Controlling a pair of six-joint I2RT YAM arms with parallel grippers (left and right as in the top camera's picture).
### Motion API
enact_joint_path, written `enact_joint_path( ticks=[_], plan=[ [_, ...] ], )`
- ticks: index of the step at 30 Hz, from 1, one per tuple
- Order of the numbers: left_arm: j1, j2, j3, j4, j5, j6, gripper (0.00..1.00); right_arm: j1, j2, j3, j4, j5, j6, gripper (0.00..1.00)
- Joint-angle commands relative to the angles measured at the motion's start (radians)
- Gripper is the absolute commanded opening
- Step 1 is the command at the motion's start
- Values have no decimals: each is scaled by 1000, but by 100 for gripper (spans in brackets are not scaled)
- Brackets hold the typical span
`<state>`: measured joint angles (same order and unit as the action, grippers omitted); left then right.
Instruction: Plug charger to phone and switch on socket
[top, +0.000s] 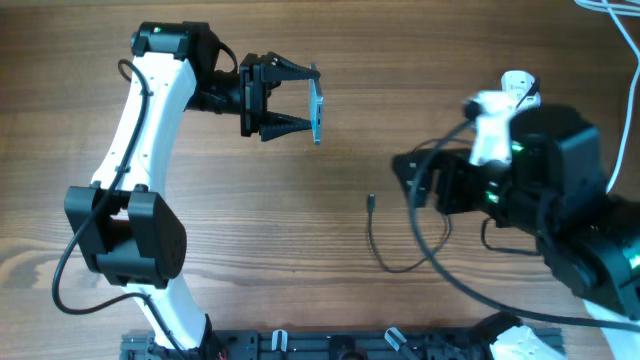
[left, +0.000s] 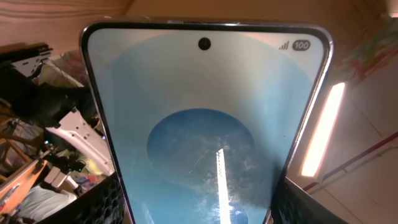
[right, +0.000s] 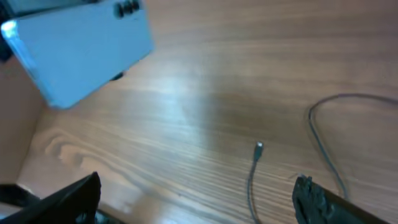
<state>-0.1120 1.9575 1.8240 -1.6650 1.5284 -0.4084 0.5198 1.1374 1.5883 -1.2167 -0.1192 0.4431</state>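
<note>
My left gripper (top: 298, 101) is shut on the phone (top: 316, 104) and holds it on edge above the table at the back left. In the left wrist view the phone's blue screen (left: 205, 118) fills the frame between the fingers (left: 199, 208). The right wrist view shows the phone's pale back (right: 81, 50) at the upper left. The charger, a thin black cable (top: 385, 255), lies curled on the table with its plug tip (top: 371, 200) free; the tip also shows in the right wrist view (right: 258, 148). My right gripper (top: 405, 180) (right: 193, 205) is open and empty, just right of the tip. I cannot make out the socket.
A thick white cord (top: 618, 40) runs down the far right edge. The right arm's body (top: 560, 200) and its own black cables cover the right side of the wooden table (top: 300, 230). A black rail (top: 330, 345) lies along the front edge.
</note>
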Motion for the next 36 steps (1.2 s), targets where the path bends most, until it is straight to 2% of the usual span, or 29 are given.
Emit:
enact_joint_path(
  ticks=[1,5,10,14,17,26,30,36],
  plan=[
    [-9,-41,2,0,48,12,64,184,119,146,-34,250,18,96],
    [-10,-41,2,0,48,12,64,350,240,247,-29,340,42,97],
    [-11,-41,2,20,45,12,64,428,341,293,-11,470,98,97],
    [-11,-41,2,56,45,11,64,447,350,293,48,471,108,97],
    [-11,-41,2,57,42,12,63,448,357,293,114,530,109,90],
    [-11,-41,2,56,42,8,62,448,446,293,192,650,110,84],
    [-10,-41,2,57,42,8,63,448,456,293,210,669,127,70],
    [-10,-41,2,57,42,8,63,448,456,293,208,679,136,56]
  ],
)
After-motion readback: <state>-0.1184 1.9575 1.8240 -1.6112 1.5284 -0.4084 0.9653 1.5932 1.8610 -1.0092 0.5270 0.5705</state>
